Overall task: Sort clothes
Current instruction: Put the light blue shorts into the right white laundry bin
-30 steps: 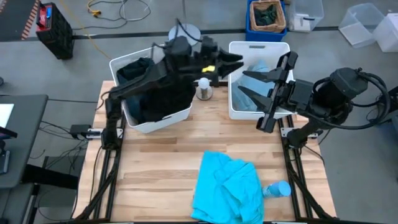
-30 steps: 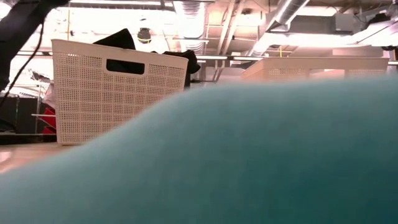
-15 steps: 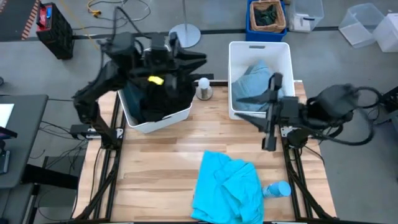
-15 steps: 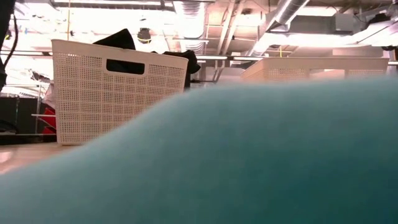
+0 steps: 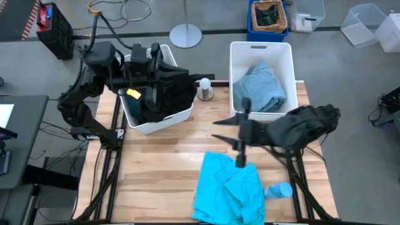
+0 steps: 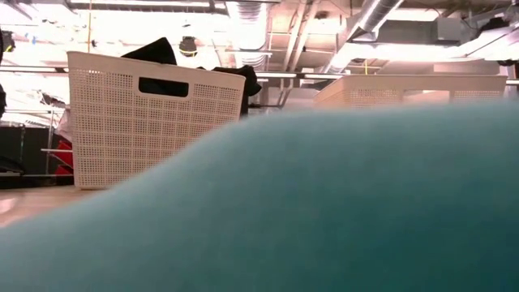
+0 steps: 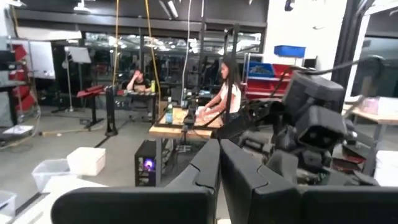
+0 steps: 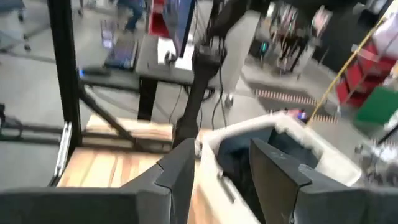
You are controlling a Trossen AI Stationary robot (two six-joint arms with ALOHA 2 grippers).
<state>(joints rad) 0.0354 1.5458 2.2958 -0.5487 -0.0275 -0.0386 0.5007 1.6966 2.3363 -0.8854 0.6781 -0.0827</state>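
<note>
1. The high view is evenly lit from above, with soft shadows on the counter (image 5: 162, 150).
2. The right arm (image 5: 294, 128) there is smeared by motion blur.
3. In the low view, an out-of-focus turquoise garment (image 6: 324, 211) fills the foreground; ceiling lights (image 6: 243, 32) glare.
4. The right wrist view is blurred throughout.
5. The left wrist view is reasonably well lit.

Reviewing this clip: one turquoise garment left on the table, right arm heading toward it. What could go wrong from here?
The right gripper, open, sits above the edge of the turquoise garment; a grab there may lift only one layer and drag the rest. A blue bottle lies against the garment and could be swept off the table. The left gripper, shut, hangs over the left basket, clear of this.
</note>
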